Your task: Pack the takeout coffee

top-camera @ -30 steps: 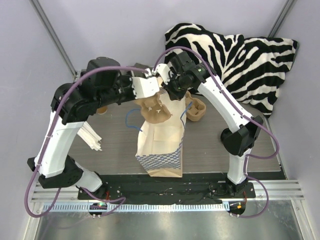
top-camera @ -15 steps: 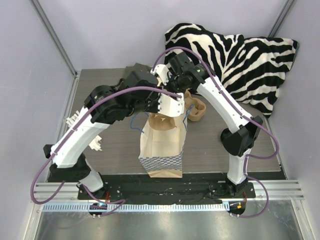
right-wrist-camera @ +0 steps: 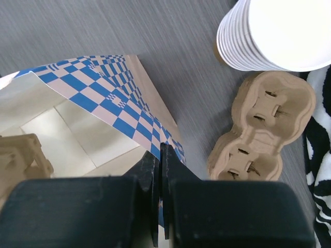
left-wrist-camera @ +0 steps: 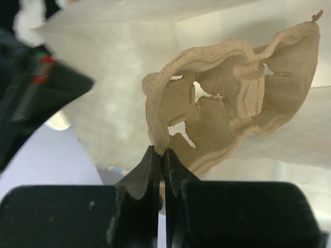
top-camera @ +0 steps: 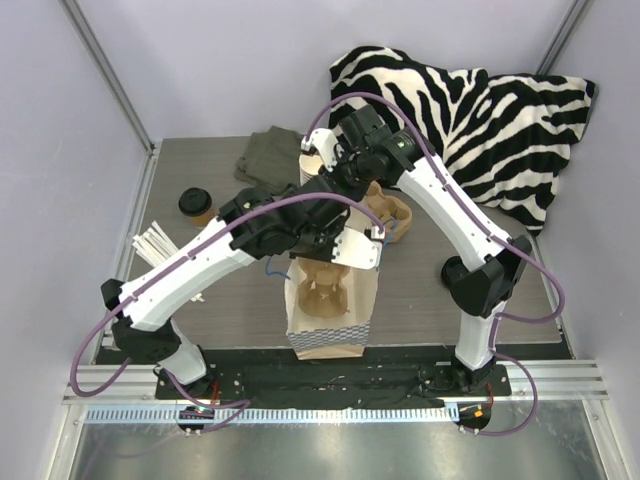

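The jaws of the left gripper (left-wrist-camera: 160, 155) are pinched shut on the edge of a pulp carrier (left-wrist-camera: 227, 108), which is held within the mouth of the bag (top-camera: 330, 315). The jaws of the right gripper (right-wrist-camera: 161, 152) are closed on the bag's chequered rim, by which the mouth is held open.

The coffee (top-camera: 197, 205) is seen standing upright, lid on, at the far left of the table. It is well apart from the bag and from both grippers, and nothing touches it. Its long axis is vertical, so a grasp around the body from the side is judged suitable. It lies to the left of the bag, on the left arm's side, so the left arm is judged the nearer. That arm is occupied with the carrier, however, and the carrier is judged to need setting down in the bag and releasing before the coffee can be fetched.

A cup stack (right-wrist-camera: 279, 31) and a spare carrier (right-wrist-camera: 261, 129) lie on the bag's other side and are not to be mistaken for the coffee.
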